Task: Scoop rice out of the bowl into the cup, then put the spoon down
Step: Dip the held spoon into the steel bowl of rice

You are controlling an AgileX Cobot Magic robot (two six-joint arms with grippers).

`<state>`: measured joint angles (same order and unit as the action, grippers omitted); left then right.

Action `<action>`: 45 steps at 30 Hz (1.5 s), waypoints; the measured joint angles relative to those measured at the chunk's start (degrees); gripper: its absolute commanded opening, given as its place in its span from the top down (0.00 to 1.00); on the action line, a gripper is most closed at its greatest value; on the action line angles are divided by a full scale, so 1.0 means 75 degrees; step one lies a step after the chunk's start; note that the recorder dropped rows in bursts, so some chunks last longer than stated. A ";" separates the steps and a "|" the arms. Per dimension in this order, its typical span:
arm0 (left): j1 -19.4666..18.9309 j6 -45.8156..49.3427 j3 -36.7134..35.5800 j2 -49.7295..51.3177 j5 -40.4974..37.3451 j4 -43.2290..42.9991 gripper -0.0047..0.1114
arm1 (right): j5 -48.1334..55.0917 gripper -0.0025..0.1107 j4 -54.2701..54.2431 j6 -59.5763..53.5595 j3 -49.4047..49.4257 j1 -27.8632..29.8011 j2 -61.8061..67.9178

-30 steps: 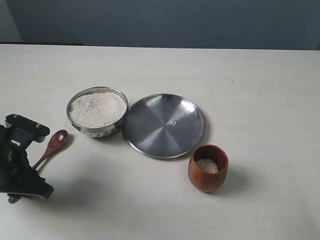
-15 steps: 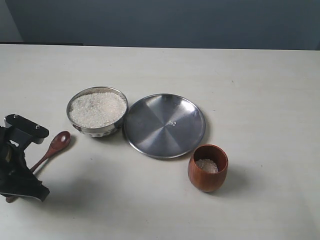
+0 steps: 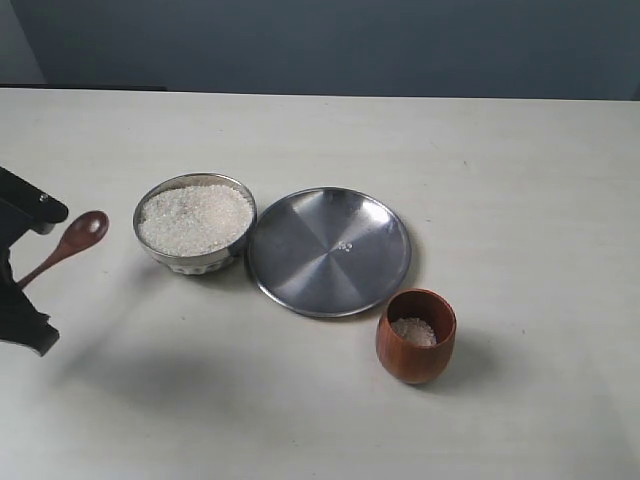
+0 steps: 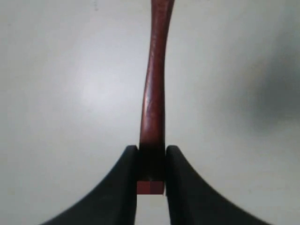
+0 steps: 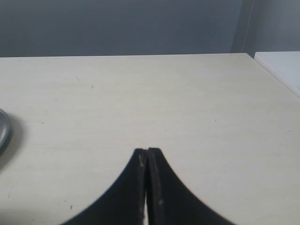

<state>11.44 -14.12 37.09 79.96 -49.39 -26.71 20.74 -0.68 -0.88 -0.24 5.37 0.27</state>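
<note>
Clamped on the spoon's (image 4: 153, 93) handle tip with left jaws, right jaws pressed together — liable to swivel when dug into the rice (image 3: 195, 217).

spoon (image 3: 72, 243): slim reddish-brown wood, oval head empty, handle end pinched in the left gripper (image 4: 151, 157), slanting upward, head near the bowl's left side, not touching | bowl (image 3: 195, 264): shiny steel, upright, nearly full of white rice (image 3: 195, 218) | cup (image 3: 415, 362): rounded brown wood, upright, well right of the bowl, a little rice inside
</note>
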 measured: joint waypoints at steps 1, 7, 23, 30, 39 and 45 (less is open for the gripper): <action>0.0000 0.0035 0.0071 -0.0072 -0.0192 -0.0054 0.96 | 0.0000 0.98 0.0000 0.0000 0.0000 0.0000 0.0000; 0.0122 0.0462 0.0553 -0.0277 -0.1209 -0.0424 0.96 | 0.0000 0.98 0.0000 0.0000 0.0000 0.0000 0.0000; 0.2227 0.0772 0.0925 -0.0064 -0.2695 -0.2971 0.96 | 0.0000 0.98 -0.0017 0.0000 0.0000 0.0000 0.0000; 0.2578 0.0772 0.0925 0.0738 -0.2680 -0.3929 0.96 | 0.0000 0.98 -0.0017 0.0000 0.0000 0.0000 0.0000; 0.2590 0.0757 0.0969 0.1342 -0.2680 -0.5209 0.96 | 0.0000 0.98 -0.0017 0.0000 0.0000 0.0000 0.0000; 0.3121 0.0776 0.1233 0.1731 -0.2693 -0.5662 0.96 | 0.0000 0.98 -0.0017 0.0000 0.0000 0.0000 0.0000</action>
<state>34.85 -8.30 46.34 92.95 -69.59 -69.17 20.74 -0.80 -0.88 -0.24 5.37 0.27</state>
